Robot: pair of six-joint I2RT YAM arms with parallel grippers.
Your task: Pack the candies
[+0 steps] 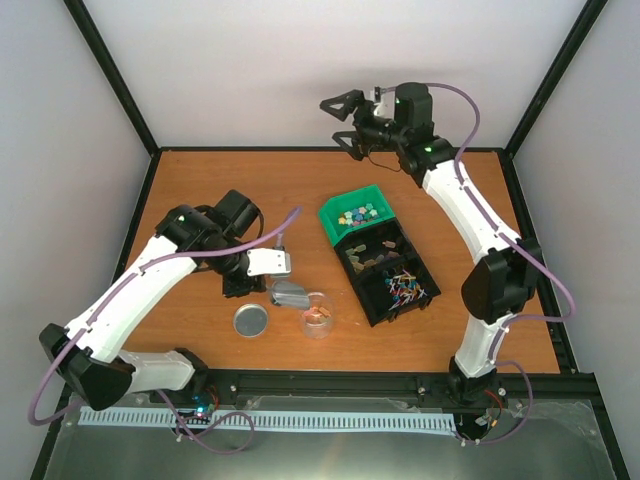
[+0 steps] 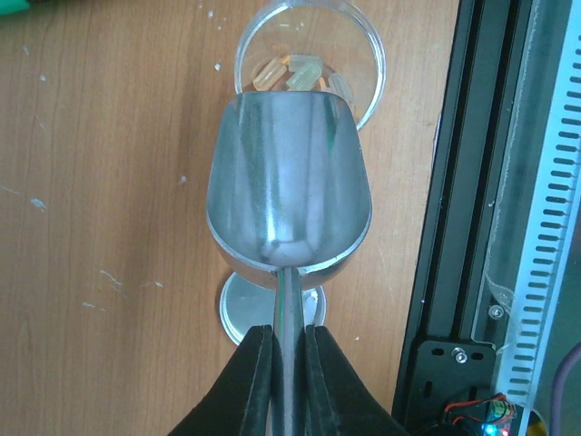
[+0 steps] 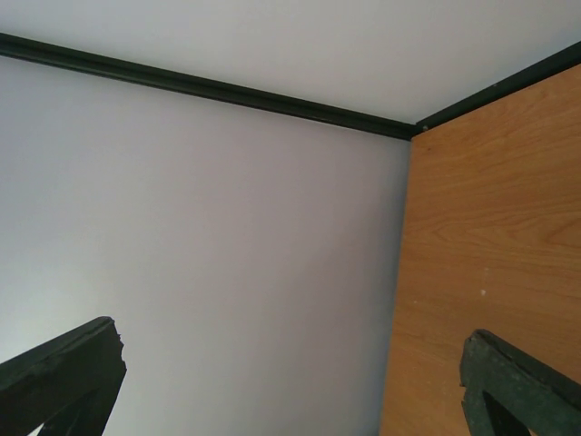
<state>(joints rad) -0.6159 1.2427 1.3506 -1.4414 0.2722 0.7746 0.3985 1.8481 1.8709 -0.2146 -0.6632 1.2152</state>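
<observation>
Left jaws clamp the handle of the metal scoop (image 2: 289, 195), its bowl (seemingly empty) over the clear jar (image 2: 368, 54). The candies (image 1: 358, 214) sit in the jar and in the black bin (image 1: 331, 222), far-right of the scoop. Right jaws gape, raised farther off.

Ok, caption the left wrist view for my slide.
Left gripper shut on a metal scoop, its bowl overlapping a clear cup holding a few pale pieces.
</observation>
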